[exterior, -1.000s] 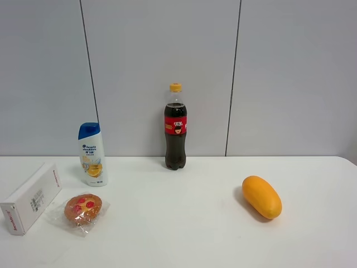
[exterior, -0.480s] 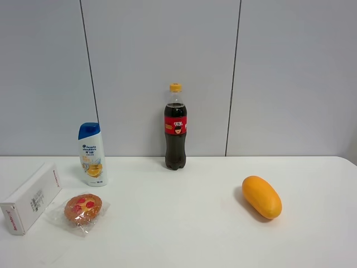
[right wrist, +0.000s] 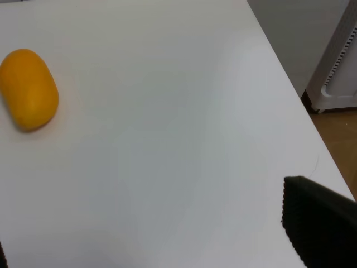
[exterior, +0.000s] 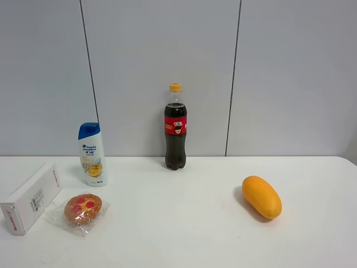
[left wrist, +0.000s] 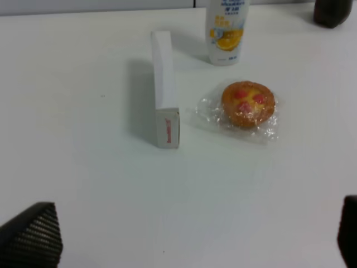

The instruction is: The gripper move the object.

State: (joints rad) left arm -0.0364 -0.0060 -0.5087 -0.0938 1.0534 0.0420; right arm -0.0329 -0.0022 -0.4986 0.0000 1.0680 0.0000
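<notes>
- Object (exterior: 31, 196): one long white carton with red edge lettering, lying flat at the near-left of the bench (exterior: 184, 223), just left of the wrapped pastry (exterior: 82, 209) and apart from it.
- Handling, judged: light, stiff cardboard with smooth faces; likely hollow enough to dent under a hard squeeze. Best taken across the narrow width near mid-length, so it does not swing.
- Left pincer (left wrist: 189, 234): only two dark fingertips show at the edges of its wrist view, set wide apart, holding nothing; the carton (left wrist: 164, 86) lies well beyond them.
- Right pincer (right wrist: 162, 245): one dark fingertip (right wrist: 315, 223) is plain, the other barely in view; apparently spread wide, nothing held.
- Count: one carton, one pastry, one shampoo bottle (exterior: 92, 154), one cola bottle (exterior: 175, 127), one mango (exterior: 261, 196).
</notes>
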